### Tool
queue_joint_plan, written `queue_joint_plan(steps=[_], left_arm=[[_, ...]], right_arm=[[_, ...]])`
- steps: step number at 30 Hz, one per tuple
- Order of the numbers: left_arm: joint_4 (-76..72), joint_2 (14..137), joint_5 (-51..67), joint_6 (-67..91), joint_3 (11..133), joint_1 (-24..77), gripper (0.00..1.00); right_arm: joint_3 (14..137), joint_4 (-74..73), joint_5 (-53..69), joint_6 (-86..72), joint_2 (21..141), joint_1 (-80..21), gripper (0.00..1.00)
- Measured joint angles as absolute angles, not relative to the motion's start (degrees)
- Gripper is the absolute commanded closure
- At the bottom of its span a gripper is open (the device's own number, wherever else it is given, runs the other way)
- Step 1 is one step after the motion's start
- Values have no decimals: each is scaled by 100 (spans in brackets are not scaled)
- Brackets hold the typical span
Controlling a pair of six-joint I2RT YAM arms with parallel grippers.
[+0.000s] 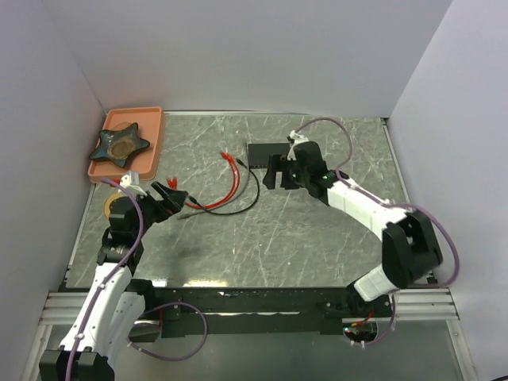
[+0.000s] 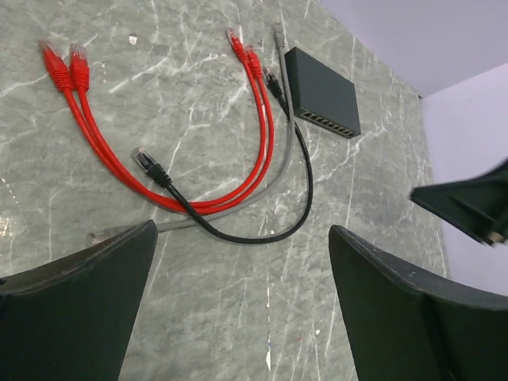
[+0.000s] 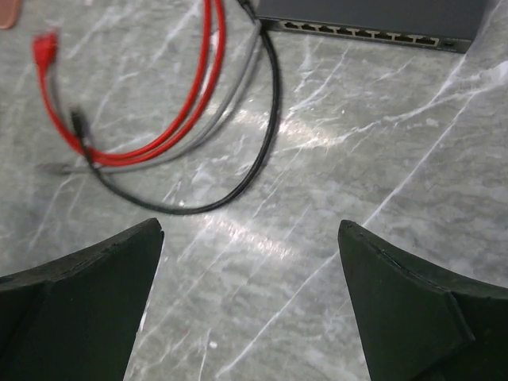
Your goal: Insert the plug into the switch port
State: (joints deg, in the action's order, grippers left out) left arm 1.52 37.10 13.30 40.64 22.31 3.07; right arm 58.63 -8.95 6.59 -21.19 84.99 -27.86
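Both sets of jaws stand wide apart and hold nothing: the left gripper [image 1: 170, 197] is near the left edge of the tabletop [image 1: 317, 230], the right gripper [image 1: 284, 176] just before the switch [image 1: 266, 151]. The switch lies by the far edge with its ports [image 3: 357, 32] facing the near edge. The black plug [image 2: 144, 157] lies loose left of centre.

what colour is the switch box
Matte black switch box, clearest in the left wrist view.

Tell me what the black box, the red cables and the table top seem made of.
Black box: matte, flat panels, crisp edges; painted metal or hard plastic, unclear which.
Red cables: smooth, bendy jacket, likely plastic or rubber.
Table top: grey marble look, white veins, soft sheen; stone or printed laminate, cannot tell.
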Motion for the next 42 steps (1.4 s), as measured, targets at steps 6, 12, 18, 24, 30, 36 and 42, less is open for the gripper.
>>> queue_joint_plan(steps=[6,12,18,24,30,36,42], left_arm=[[412,3997,1376,3959,2451,309,4],[589,4552,1472,3830,2624,375,4],[1365,4823,633,3837,3173,869,4],[1686,4703,82,3844,3444,1109,4],[1881,4456,-54,3861,3444,1153,4],[1885,4226,-95,3861,3444,1173,4],[1879,3977,-93,3861,3441,1188,4]], right_arm=[[6405,-1210,294,-2196,9332,-2838,1],[6626,-1476,228,-2344,9885,-2971,1],[7529,-2152,-228,-2427,10678,-3409,3],[8460,-2711,-528,-2462,11496,-3747,11],[8862,-3406,-928,-2556,11926,-3881,20],[8960,-3680,-1015,-2655,12073,-3916,75],[8938,-3625,-1114,-2716,12092,-3907,100]])
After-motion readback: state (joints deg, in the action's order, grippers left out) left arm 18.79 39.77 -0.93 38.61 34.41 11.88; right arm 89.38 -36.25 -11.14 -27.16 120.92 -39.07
